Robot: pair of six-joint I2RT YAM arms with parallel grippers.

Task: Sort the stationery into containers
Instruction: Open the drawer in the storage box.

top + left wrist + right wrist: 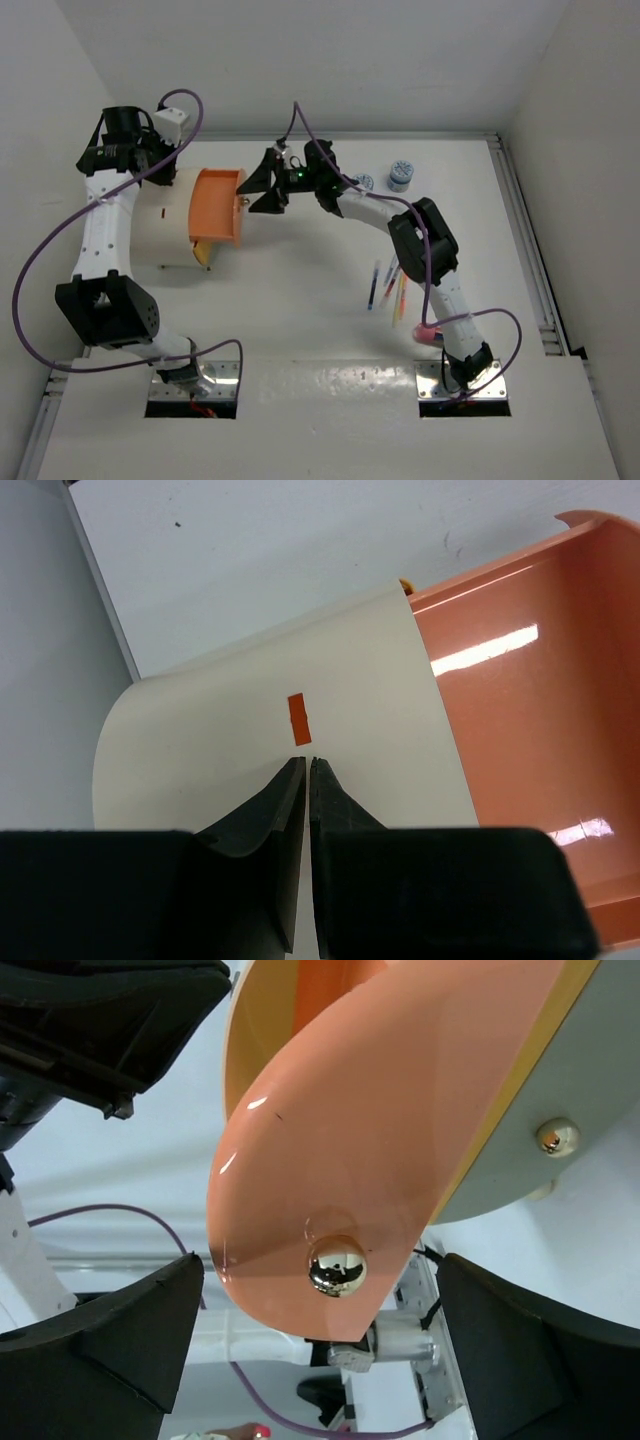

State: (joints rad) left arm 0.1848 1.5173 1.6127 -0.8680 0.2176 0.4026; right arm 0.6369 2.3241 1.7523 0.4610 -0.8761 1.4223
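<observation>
Now: cream drum (165,225) at table's left | orange drawer (218,205) standing out of its face | left gripper (307,765) closed, seemingly pressing the drum's top | right gripper (322,1295) spread wide astride drawer knob (336,1265), gripping nothing | pens (390,285) and pink cylinder (428,335) loose beside right arm | round pieces (400,175) at far side

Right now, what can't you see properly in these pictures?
Inside the orange drawer: top view too small, left wrist view cuts it off; contents unknown.
Pens: top view, too small to count; right arm may cover some.
Pink cylinder: top view, partly behind that arm.
Other drawers: right wrist view, cut off by the edge; only one more knob shows.
</observation>
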